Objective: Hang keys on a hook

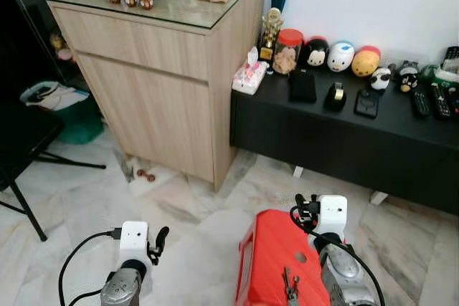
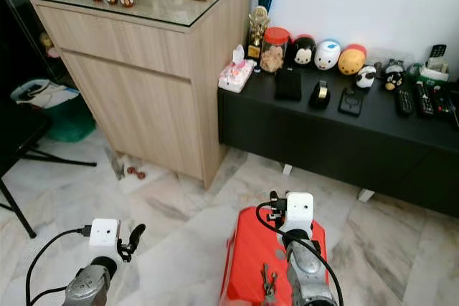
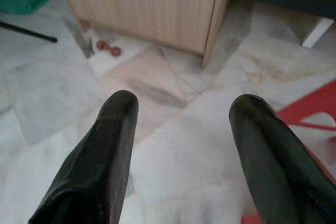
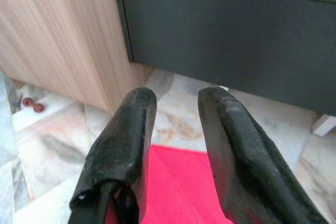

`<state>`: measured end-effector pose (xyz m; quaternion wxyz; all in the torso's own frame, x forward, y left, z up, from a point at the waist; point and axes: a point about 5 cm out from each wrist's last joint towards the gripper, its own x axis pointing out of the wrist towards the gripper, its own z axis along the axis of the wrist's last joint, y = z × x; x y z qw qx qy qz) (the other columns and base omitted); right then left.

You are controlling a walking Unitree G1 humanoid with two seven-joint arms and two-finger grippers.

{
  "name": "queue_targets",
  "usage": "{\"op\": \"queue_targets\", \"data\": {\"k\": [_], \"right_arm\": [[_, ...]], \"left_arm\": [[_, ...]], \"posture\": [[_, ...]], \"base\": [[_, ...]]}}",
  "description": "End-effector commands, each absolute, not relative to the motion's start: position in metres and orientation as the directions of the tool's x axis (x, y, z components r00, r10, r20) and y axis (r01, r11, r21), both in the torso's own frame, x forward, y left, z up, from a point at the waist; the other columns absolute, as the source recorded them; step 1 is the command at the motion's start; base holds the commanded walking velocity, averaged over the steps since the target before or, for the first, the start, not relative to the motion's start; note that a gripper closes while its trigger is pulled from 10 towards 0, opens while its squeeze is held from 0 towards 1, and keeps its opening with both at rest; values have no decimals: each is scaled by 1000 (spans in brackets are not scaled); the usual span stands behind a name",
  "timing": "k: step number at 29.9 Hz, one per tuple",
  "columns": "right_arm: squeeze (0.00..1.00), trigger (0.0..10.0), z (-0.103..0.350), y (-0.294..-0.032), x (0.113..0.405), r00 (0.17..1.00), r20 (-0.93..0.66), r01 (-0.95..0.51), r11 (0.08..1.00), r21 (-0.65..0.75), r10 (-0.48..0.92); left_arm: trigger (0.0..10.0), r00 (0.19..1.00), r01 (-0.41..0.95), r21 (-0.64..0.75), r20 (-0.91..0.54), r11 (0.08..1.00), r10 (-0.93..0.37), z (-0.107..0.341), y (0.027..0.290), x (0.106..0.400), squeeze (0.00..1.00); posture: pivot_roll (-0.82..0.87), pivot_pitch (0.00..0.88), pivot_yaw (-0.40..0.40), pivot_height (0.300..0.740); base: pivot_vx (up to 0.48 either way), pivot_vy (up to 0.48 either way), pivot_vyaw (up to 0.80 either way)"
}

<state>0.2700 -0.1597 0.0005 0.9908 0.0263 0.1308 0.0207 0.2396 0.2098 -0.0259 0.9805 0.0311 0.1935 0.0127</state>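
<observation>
A robot is looking down at a marble floor point(image 1: 186, 234). Keys point(image 1: 290, 286) are lying on a red stool point(image 1: 276, 256) at the bottom of the view, just beside and below the right hand point(image 4: 176, 114), which is hovering over the stool with fingers spread a little and empty. The left hand point(image 3: 181, 124) is hanging wide open over the floor, well apart from the keys. A wooden cabinet point(image 1: 165, 69) and a black bench point(image 1: 344, 134) are standing ahead.
</observation>
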Motion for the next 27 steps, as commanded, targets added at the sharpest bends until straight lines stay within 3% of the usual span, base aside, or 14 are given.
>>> {"op": "queue_targets", "data": {"k": [1,27], "right_arm": [[0,10000,-1,-160,268,964,-264,-27,998,60,42],[0,10000,1,-161,269,967,-253,-25,998,62,40]], "left_arm": [[10000,916,-27,54,-399,998,46,-29,212,236,0],[10000,915,-32,66,-400,997,56,-29,212,236,0]], "posture": [[-29,48,-23,740],[-31,53,-23,740]], "base": [[-247,0,0],[-10,0,0]]}}
